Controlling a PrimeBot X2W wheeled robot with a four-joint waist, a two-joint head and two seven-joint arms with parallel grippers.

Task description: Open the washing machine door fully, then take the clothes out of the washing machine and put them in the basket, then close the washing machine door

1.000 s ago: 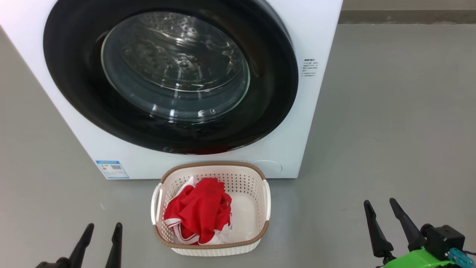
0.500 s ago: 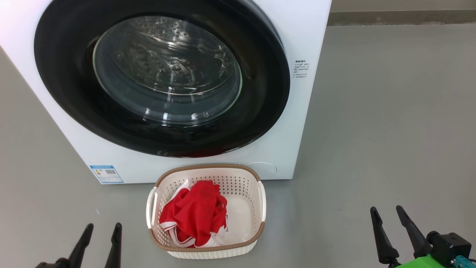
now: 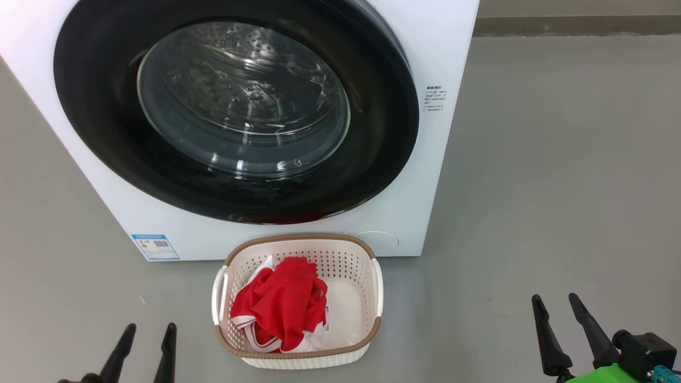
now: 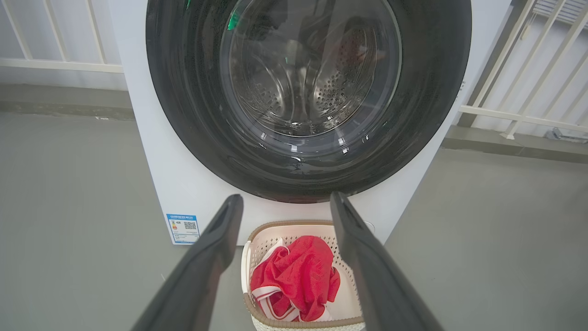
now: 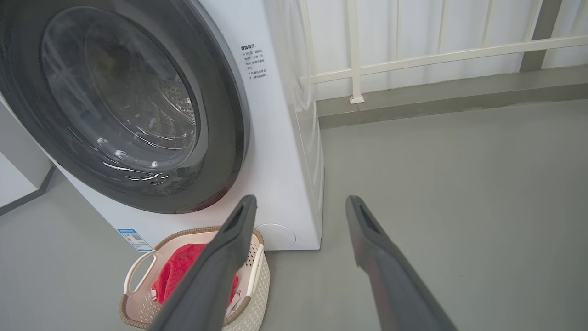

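Glossy black washing machine door [image 3: 106, 133] with clear glass; perforated plastic basket [image 3: 340, 260] holds cloth

Door [image 4: 308, 184] closed; clothes [image 4: 296, 278] in basket [image 4: 257, 317]

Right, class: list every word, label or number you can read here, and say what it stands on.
The blue label, at a lower corner of the washing machine front: print and square code too small to read.
The block of dark print, on the white front beside the washing machine door: too blurred to read.
No text can be quoted.
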